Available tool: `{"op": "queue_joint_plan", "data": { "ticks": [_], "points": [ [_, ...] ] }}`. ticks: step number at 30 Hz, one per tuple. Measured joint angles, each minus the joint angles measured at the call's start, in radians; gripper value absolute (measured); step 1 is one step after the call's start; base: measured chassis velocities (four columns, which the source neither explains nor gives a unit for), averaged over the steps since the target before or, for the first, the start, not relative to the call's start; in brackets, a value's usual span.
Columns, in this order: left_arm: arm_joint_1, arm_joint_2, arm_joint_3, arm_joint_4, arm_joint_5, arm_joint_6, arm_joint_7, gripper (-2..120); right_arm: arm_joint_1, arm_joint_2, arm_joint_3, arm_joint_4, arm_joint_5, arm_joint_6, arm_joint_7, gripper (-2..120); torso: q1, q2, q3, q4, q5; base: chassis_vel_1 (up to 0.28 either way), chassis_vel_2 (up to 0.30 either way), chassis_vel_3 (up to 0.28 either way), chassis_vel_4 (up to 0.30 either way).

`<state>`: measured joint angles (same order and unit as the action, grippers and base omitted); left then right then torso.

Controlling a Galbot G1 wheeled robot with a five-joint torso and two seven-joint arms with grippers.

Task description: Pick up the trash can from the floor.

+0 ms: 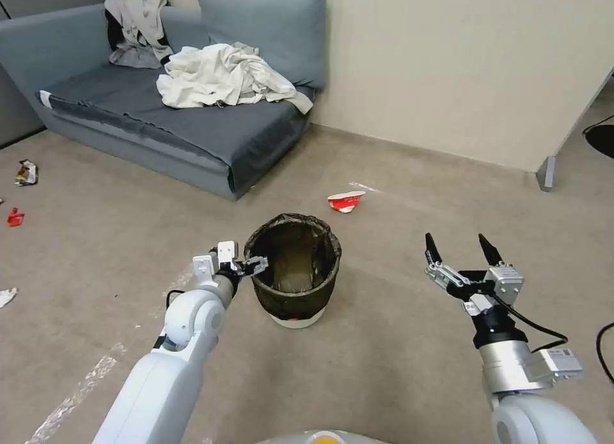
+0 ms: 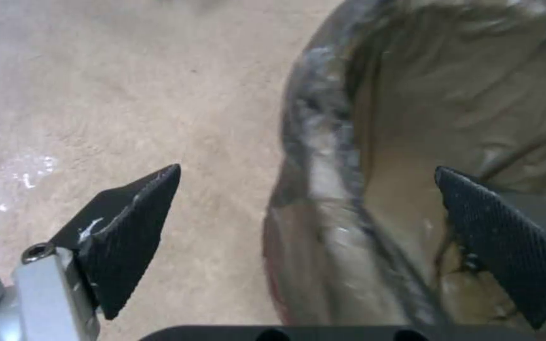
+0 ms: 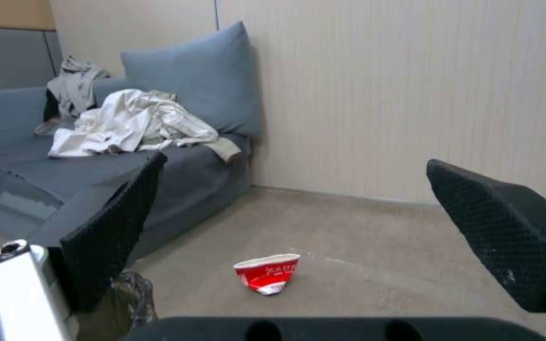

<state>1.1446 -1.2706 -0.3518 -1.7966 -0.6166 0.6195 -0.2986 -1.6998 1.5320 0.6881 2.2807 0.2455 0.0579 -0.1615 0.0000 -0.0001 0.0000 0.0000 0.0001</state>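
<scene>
The trash can point(image 1: 293, 271) stands on the floor point(image 1: 396, 354), cup point(image 1: 345, 201) behind, sofa point(image 1: 192, 130) seemingly farther back-left.

The head view looks forward and down over the floor point(image 1: 396, 341). The left wrist view sits very close to the trash can point(image 2: 412, 142) rim. The right wrist view faces the sofa point(image 3: 191, 189), shared with the head view.

- The trash can point(image 1: 293, 274) is smooth white plastic with a thin, shiny, crinkly bag.
- The floor point(image 1: 396, 341) is matt, rough carpet.
- The left claw point(image 2: 308, 189) has bumpy black pads point(image 2: 131, 227) on shiny metal.
</scene>
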Motion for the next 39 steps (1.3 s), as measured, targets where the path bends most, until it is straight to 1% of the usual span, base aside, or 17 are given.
{"op": "queue_joint_plan", "data": {
  "ticks": [7, 17, 19, 21, 22, 23, 25, 26, 30, 32, 35, 36, 38, 39],
  "points": [
    [-0.017, -0.005, 0.005, 0.041, -0.021, 0.017, -0.022, 100, 0.0, -0.003, 0.0, -0.001, 0.0, 0.002, 0.001, 100, 0.0, 0.0, 0.0, 0.0, -0.0002, 0.0, 0.0, 0.0, 0.0],
    [-0.018, -0.008, 0.001, 0.053, -0.039, 0.031, -0.047, 98, 0.0, -0.009, -0.002, -0.003, 0.0, 0.006, 0.001, 100, 0.0, 0.0, 0.0, 0.0001, 0.0, 0.0, 0.0, 0.0, 0.0],
    [-0.015, -0.008, -0.002, 0.053, -0.04, 0.032, -0.049, 94, 0.0, -0.01, -0.003, -0.004, 0.0, 0.007, 0.001, 100, 0.0, 0.0, 0.0, 0.0001, 0.0, 0.0, 0.0, 0.0, 0.0],
    [-0.013, -0.007, -0.002, 0.053, -0.041, 0.033, -0.05, 85, 0.001, -0.01, -0.004, -0.005, 0.0, 0.007, 0.002, 100, 0.0, 0.0, 0.0, 0.0001, 0.0001, 0.0, 0.0, 0.0, 0.0],
    [-0.013, -0.007, -0.002, 0.053, -0.041, 0.033, -0.05, 85, 0.001, -0.01, -0.004, -0.005, 0.0, 0.007, 0.002, 100, 0.0, 0.0, 0.0, 0.0001, 0.0001, 0.0, 0.0, 0.0, 0.0],
    [-0.013, -0.007, -0.002, 0.052, -0.045, 0.032, -0.05, 82, 0.001, -0.01, -0.005, -0.005, 0.0, 0.007, 0.002, 100, 0.0, 0.0, 0.0, 0.0001, 0.0, 0.0, 0.0, 0.0, 0.0],
    [-0.012, -0.008, -0.002, 0.05, -0.061, 0.031, -0.05, 72, 0.002, -0.011, -0.005, -0.007, 0.0, 0.008, 0.002, 100, 0.0, 0.0, 0.0, 0.0001, 0.0, 0.0, 0.0, 0.0, 0.0],
    [-0.012, -0.008, -0.002, 0.05, -0.061, 0.031, -0.05, 72, 0.002, -0.011, -0.005, -0.007, 0.0, 0.008, 0.002, 100, 0.0, 0.0, 0.0, 0.0001, 0.0, 0.0, 0.0, 0.0, 0.0],
    [-0.017, -0.01, -0.002, 0.05, -0.089, 0.025, -0.052, 52, 0.003, -0.011, -0.006, -0.01, 0.001, 0.009, 0.002, 100, 0.0, 0.0, 0.0, 0.0, -0.0003, 0.0, 0.0, 0.0, 0.0],
    [-0.018, -0.01, -0.002, 0.05, -0.092, 0.024, -0.054, 51, 0.004, -0.011, -0.006, -0.01, 0.001, 0.009, 0.002, 100, 0.0, 0.0, 0.0, 0.0, -0.0003, 0.0, 0.0, 0.0, 0.0],
    [-0.02, -0.011, -0.001, 0.05, -0.098, 0.024, -0.058, 37, 0.004, -0.012, -0.006, -0.011, 0.001, 0.01, 0.002, 100, 0.0, 0.0, 0.0, 0.0, -0.0003, 0.0, 0.0, 0.0, 0.0],
    [-0.02, -0.011, -0.001, 0.05, -0.098, 0.024, -0.058, 37, 0.004, -0.012, -0.006, -0.011, 0.001, 0.01, 0.002, 100, 0.0, 0.0, 0.0, 0.0, -0.0003, 0.0, 0.0, 0.0, 0.0],
    [-0.022, -0.011, -0.001, 0.05, -0.103, 0.024, -0.063, 27, 0.005, -0.012, -0.006, -0.012, 0.001, 0.01, 0.002, 100, 0.0, 0.0, 0.0, 0.0, -0.0003, 0.0, 0.0, 0.0, 0.0],
    [-0.022, -0.011, -0.001, 0.05, -0.103, 0.024, -0.063, 27, 0.005, -0.012, -0.006, -0.012, 0.001, 0.01, 0.002, 100, 0.0, 0.0, 0.0, 0.0, -0.0003, 0.0, 0.0, 0.0, 0.0]
  ]
}}
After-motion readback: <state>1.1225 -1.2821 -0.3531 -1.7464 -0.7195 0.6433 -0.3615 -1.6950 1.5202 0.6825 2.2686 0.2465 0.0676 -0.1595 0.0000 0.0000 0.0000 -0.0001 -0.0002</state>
